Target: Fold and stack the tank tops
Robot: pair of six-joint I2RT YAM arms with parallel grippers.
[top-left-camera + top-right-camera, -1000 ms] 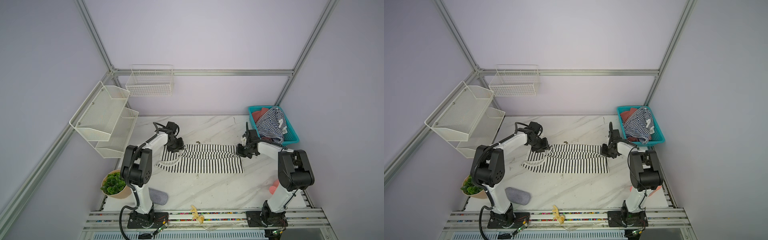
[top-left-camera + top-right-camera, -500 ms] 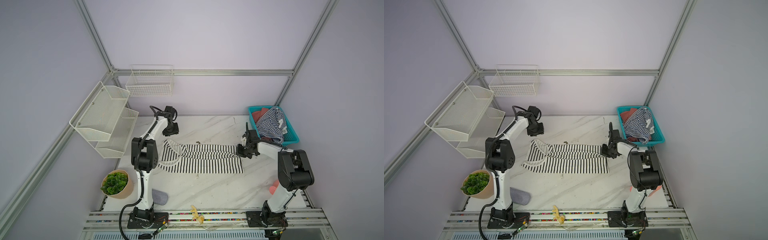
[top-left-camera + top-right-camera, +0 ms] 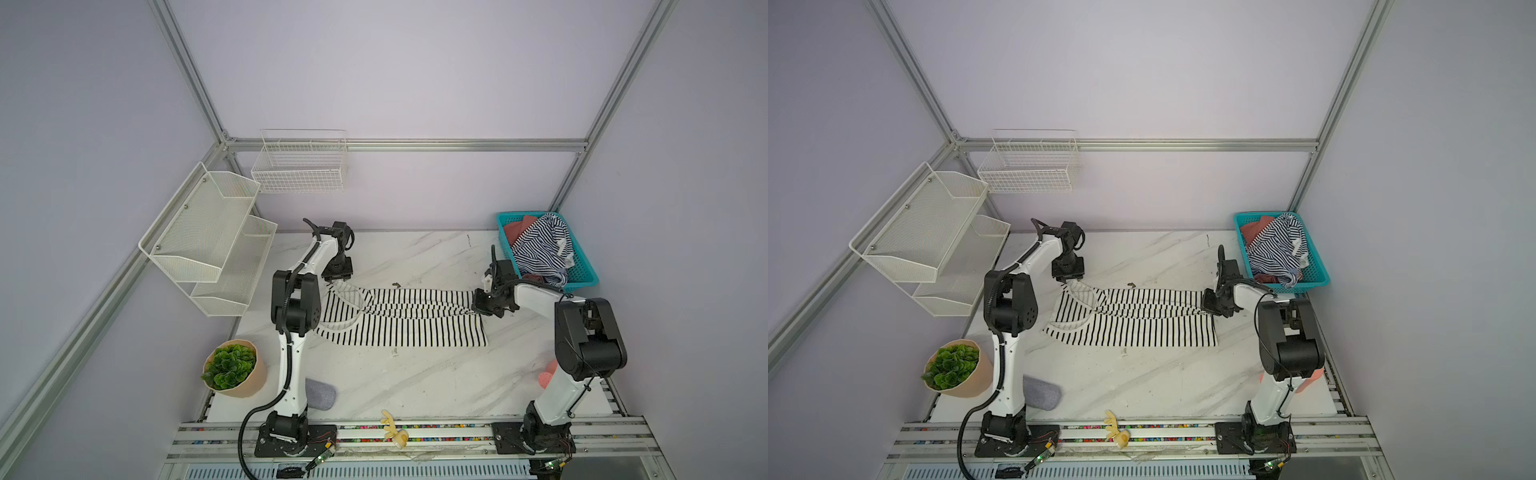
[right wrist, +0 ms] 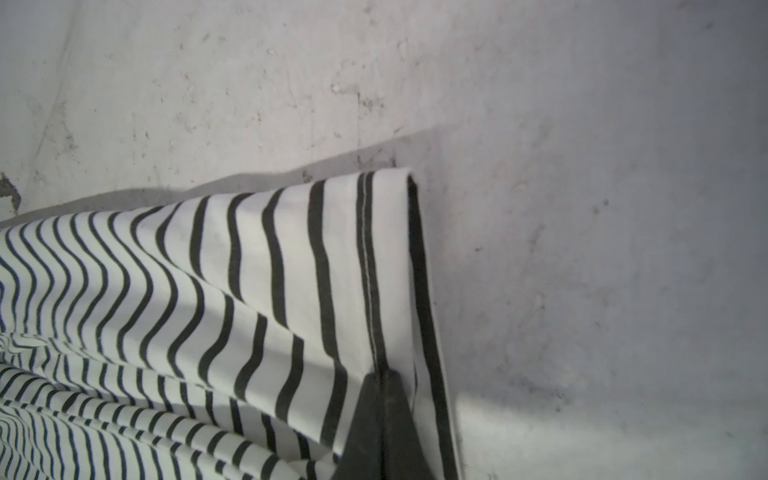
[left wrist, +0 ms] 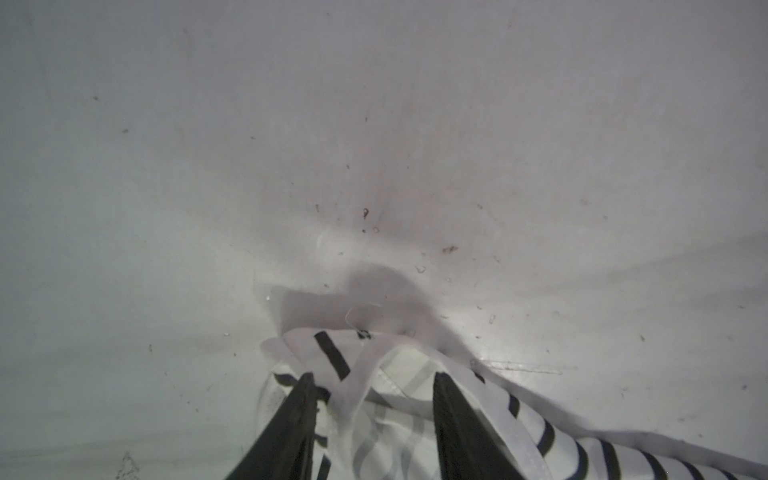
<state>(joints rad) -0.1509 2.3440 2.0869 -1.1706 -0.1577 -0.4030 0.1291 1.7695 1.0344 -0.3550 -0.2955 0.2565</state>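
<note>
Tank top (image 3: 399, 320) lengthwise left-right, straps leftward

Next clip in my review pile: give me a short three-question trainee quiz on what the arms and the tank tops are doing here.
1. True or false: the right gripper is shut on the hem of the black-striped tank top.
2. Where is the navy-striped tank top? A) flat on the table B) heaped in the teal basket C) on the white shelf
3. Fill in: in the left wrist view, the left gripper has its fingers apart, with the top's white ____ between them.

Key
1. True; both fingers meet on the hem.
2. B.
3. Strap; whether it is truly pinched cannot be told.
</note>
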